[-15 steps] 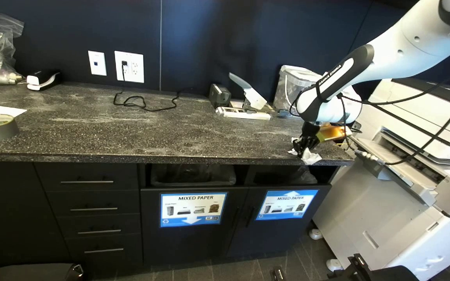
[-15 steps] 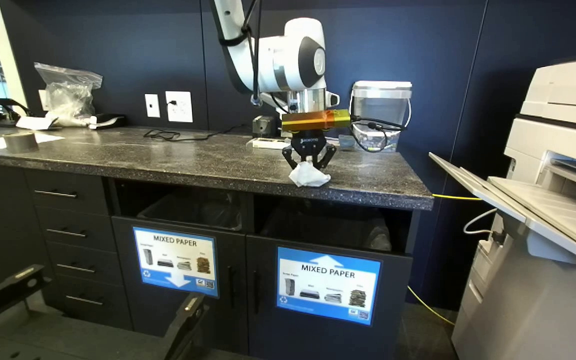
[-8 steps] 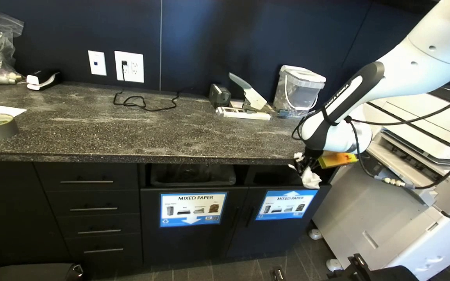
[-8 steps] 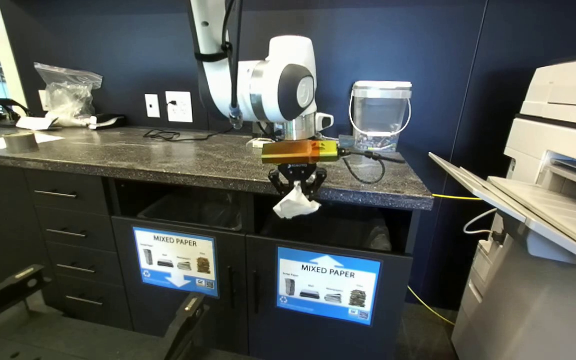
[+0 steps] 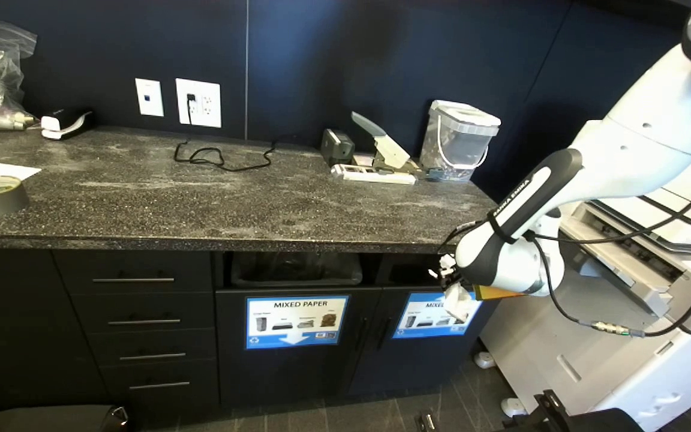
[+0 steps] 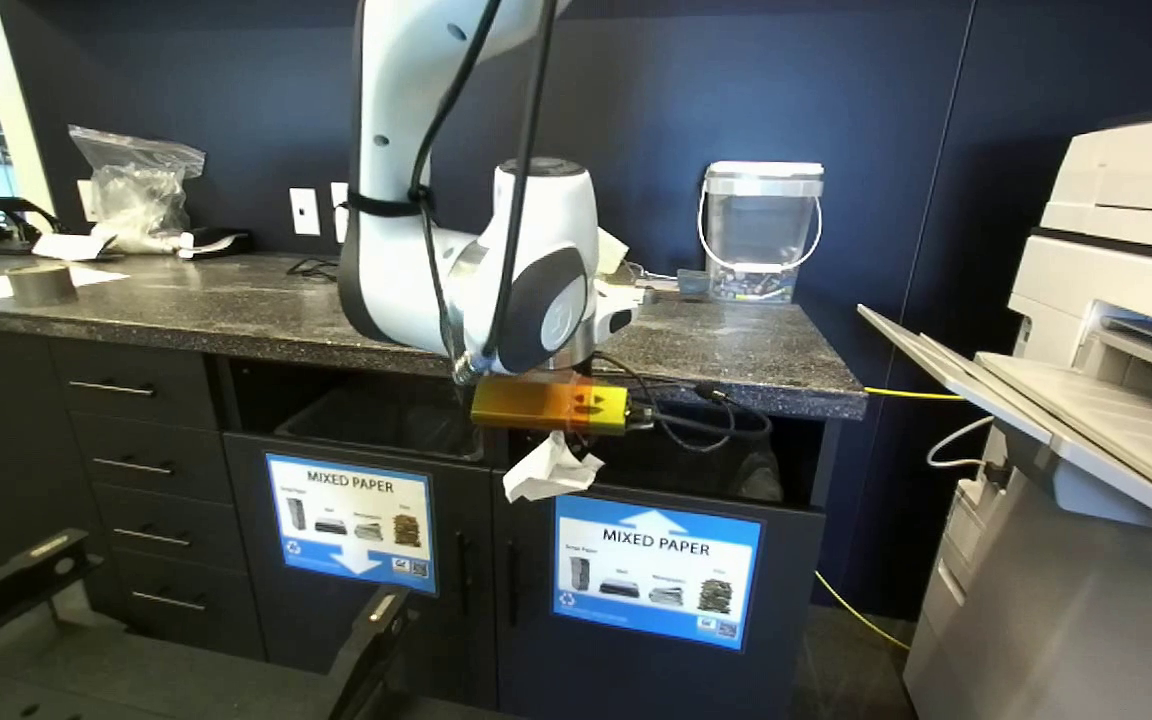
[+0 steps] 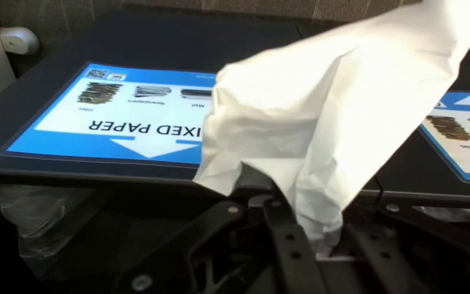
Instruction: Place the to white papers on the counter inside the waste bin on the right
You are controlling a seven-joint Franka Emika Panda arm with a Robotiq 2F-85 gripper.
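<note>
Delivery step judged in hand: white paper (image 7: 337, 114) clamped in tool (image 7: 320, 239), below table (image 5: 249, 201) edge, in front of waste bin (image 6: 658, 568). Next: paper to be guided inside, released.

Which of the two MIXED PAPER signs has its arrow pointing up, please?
The sign nearer the printer: its white arrow, at the top, points up, whereas the other sign has its own at the bottom, pointing down.
</note>
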